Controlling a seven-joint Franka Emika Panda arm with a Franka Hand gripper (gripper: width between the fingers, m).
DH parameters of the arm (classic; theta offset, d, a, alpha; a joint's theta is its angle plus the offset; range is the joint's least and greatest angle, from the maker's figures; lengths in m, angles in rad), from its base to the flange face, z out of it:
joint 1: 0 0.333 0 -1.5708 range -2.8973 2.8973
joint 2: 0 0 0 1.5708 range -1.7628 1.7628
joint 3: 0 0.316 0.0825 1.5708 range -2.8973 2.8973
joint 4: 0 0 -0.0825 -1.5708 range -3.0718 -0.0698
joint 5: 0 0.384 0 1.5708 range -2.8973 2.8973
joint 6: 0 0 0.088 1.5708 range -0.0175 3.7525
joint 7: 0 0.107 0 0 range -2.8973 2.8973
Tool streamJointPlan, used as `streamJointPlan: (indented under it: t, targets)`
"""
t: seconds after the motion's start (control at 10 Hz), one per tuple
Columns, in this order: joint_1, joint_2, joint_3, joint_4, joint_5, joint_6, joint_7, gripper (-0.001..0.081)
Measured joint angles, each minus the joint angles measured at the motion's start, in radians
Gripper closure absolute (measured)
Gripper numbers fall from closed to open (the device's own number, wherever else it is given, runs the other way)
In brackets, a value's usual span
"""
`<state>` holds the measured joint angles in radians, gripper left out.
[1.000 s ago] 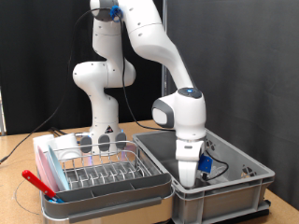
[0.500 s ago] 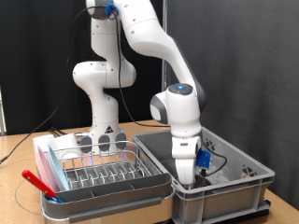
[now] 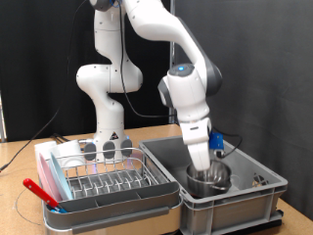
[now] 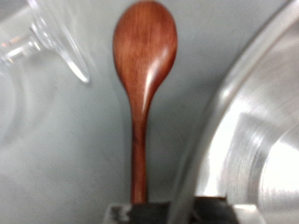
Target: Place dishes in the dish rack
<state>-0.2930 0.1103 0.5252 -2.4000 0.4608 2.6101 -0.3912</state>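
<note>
My gripper (image 3: 203, 168) is shut on the rim of the small shiny steel bowl (image 3: 210, 179) and holds it inside the large grey bin (image 3: 249, 201). In the wrist view the bowl (image 4: 262, 121) fills one side and its rim runs down between my fingertips (image 4: 210, 211). The dish rack (image 3: 103, 176), silver wire in a grey tray base, stands beside the bin on the exterior view's left. A clear glass piece (image 4: 37, 37) lies on the bin floor. The light-blue plate stands in the dish rack.
A brown wooden spoon (image 4: 143, 65) lies on the bin floor beside the bowl. A red utensil (image 3: 41, 191) rests at the rack's left end. The robot's base stands behind the rack. A black curtain closes the back.
The arm has risen a little inside the grey bin. The steel bowl, hidden before, now hangs from the gripper inside the bin.
</note>
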Motion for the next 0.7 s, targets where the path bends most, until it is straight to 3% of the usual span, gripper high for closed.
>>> streamJointPlan:
  t: [0.2, 0.6, 0.7]
  targets:
    - [-0.005, -0.078, -0.002, -0.001, 0.066, -0.059, -0.058, 0.0787]
    - [-0.017, -0.226, -0.024, -0.004, 0.080, -0.209, -0.036, 0.0787]
    - [-0.017, -0.221, -0.024, -0.004, 0.080, -0.209, -0.043, 0.0787]
